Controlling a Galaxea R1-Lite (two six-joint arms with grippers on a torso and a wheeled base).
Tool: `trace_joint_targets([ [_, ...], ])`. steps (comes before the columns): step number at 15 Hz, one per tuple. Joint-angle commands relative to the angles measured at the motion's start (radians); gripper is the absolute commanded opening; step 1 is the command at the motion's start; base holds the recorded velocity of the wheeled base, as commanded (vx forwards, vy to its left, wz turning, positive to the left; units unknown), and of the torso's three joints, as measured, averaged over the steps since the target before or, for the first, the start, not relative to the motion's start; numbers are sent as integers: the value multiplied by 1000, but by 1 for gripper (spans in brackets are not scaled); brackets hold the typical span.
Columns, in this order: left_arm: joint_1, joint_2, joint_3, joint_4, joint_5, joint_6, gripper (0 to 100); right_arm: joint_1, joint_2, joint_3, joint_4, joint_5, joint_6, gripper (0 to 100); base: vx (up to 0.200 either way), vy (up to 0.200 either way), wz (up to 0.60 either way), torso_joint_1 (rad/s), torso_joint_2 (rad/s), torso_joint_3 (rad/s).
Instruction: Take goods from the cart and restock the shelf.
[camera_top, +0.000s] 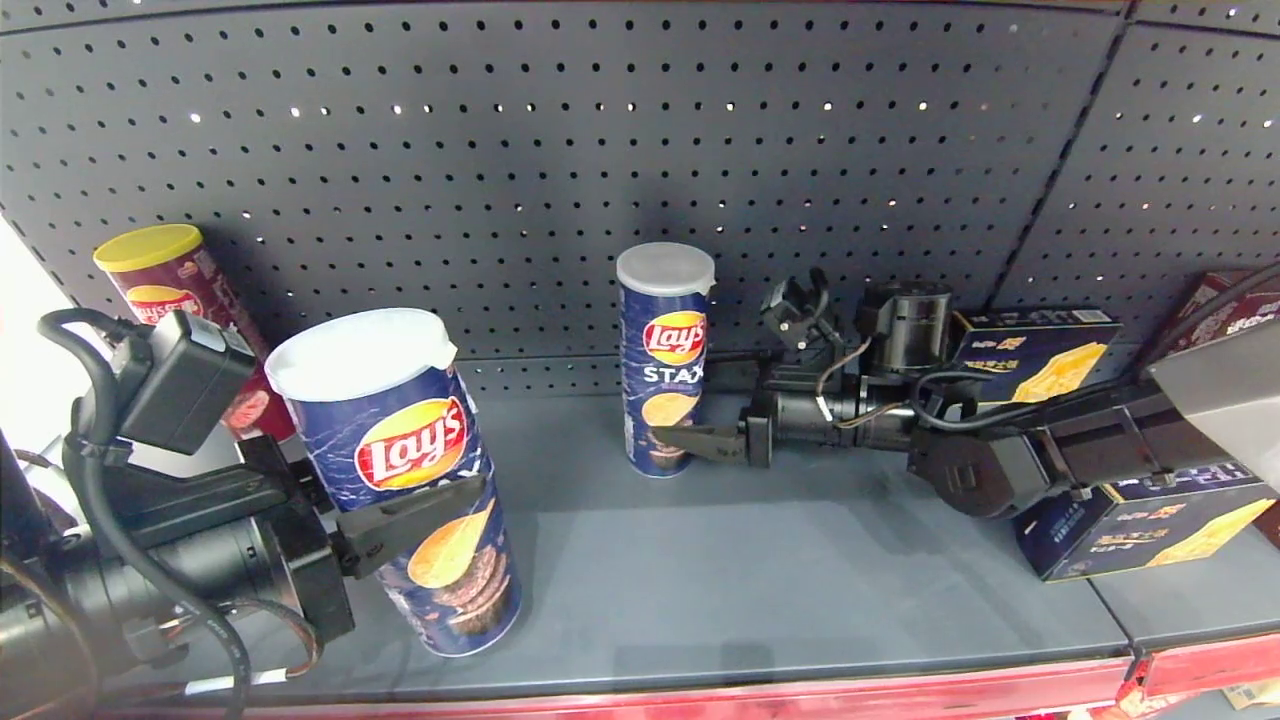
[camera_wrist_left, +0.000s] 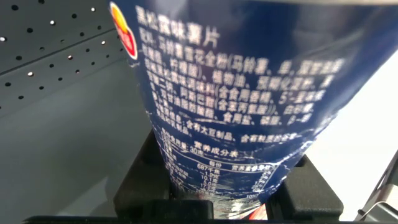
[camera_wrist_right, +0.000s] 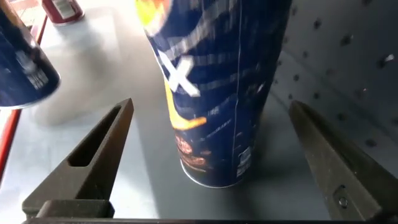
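Two blue chip cans with white lids are on the grey shelf (camera_top: 800, 560). One blue can (camera_top: 400, 450) (camera_wrist_left: 242, 112) is at the front left, slightly tilted, with my left gripper (camera_top: 420, 475) (camera_wrist_left: 217, 199) shut on its lower half. I cannot tell whether its base touches the shelf. The second blue can (camera_top: 663, 360) (camera_wrist_right: 217, 93) stands upright near the back middle. My right gripper (camera_top: 668, 428) (camera_wrist_right: 211, 107) is open, its fingers (camera_wrist_right: 99, 143) spread wide on either side of that can's lower part without touching it.
A maroon can with a yellow lid (camera_top: 175, 290) stands at the back left. Dark blue snack boxes (camera_top: 1040, 355) (camera_top: 1140, 525) lie on the right, with red boxes (camera_top: 1225, 300) beyond. A perforated panel (camera_top: 600, 150) backs the shelf; a red strip (camera_top: 800, 695) marks its front edge.
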Motion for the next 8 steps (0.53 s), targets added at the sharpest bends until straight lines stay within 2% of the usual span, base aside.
trace_joint_targets([
  [1,0,1,-2,-1,0,0,0,3,30,-7,0,5,0,100,0,0,0,0,0,0],
  [8,0,-1,2,-1,0,0,0,10,96,-80,0,2,0,100,0,0,0,0,0,0],
])
